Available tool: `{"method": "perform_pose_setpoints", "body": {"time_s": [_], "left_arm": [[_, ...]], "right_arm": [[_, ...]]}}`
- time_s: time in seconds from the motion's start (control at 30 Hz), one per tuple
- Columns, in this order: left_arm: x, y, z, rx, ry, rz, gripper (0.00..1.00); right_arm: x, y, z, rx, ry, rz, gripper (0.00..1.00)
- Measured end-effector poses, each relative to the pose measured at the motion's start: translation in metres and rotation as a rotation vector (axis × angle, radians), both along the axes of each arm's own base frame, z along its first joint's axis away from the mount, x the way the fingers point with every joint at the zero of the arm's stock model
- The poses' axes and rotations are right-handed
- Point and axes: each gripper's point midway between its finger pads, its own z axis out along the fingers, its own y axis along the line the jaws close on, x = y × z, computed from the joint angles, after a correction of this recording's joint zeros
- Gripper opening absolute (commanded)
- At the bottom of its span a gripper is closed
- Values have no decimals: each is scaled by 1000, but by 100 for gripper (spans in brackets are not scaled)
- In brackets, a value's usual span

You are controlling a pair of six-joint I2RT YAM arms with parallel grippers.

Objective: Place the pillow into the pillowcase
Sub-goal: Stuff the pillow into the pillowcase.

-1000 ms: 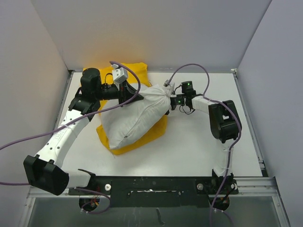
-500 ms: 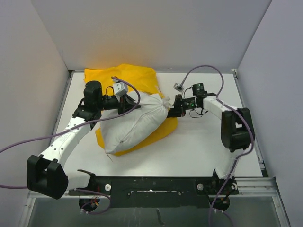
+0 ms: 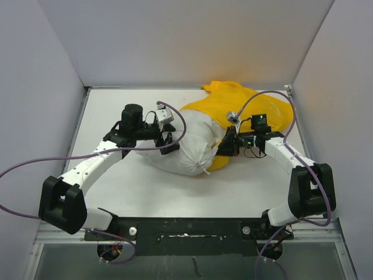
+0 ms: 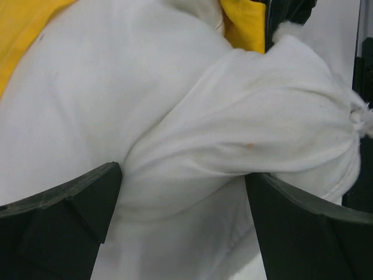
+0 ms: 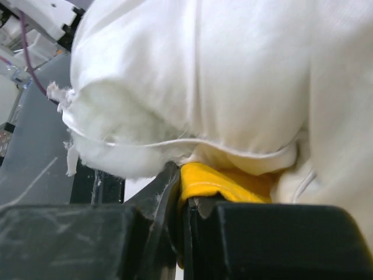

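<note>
The white pillow [image 3: 192, 146] lies mid-table, its far right end on the yellow pillowcase [image 3: 250, 108], whose cloth is bunched toward the back right corner. My left gripper [image 3: 169, 143] presses against the pillow's left side. In the left wrist view it [image 4: 182, 192] stands open, the pillow [image 4: 175, 87] bulging between the wide-spread fingers [image 4: 64, 210]. My right gripper [image 3: 228, 146] sits where pillow and pillowcase meet. Seen from the right wrist, it [image 5: 186, 192] is shut on a yellow fold of the pillowcase [image 5: 227, 181], just under the pillow [image 5: 204, 70].
The white table [image 3: 116, 192] is walled by grey panels at the left, back and right. A raised rail runs along the right edge [image 3: 306, 146]. Purple cables loop over both arms. The pillow's tied corner [image 3: 204, 170] points toward the near edge.
My right arm has swung to the right, dragging pillow and pillowcase from back left toward back right. My right gripper shut on the pillowcase and my left gripper opened.
</note>
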Motion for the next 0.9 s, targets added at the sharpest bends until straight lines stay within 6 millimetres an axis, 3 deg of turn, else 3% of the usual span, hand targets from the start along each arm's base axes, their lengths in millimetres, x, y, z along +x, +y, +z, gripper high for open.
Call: {"method": "perform_pose_setpoints", "body": {"time_s": [0.13,0.2,0.3,0.4,0.47,0.57,0.67,0.77,0.83,0.9], "left_arm": [[-6,17,14,-17,119,142,98],[-14,30,37,-69,161,217,95],[-37,40,83,-182,197,275,83],[-62,36,98,-261,289,282,78],[-75,29,81,-265,404,303,80],[-88,19,35,-194,563,368,87],[-90,14,-18,-71,700,463,91],[-82,11,-45,-9,743,515,87],[-72,6,-63,21,765,529,68],[-57,-4,-80,55,786,537,35]], "right_arm": [[9,-6,-17,-55,38,-46,0],[8,-5,-17,-61,25,-44,0],[8,-4,-18,-70,18,-43,0],[9,-5,-19,-75,13,-46,0],[9,-5,-20,-77,11,-47,0],[10,-5,-20,-80,7,-48,0],[9,-5,-21,-83,2,-47,0],[8,-4,-23,-94,-9,-42,0],[0,2,-26,-106,-21,-11,0],[-12,12,-29,-128,-48,48,0]]}}
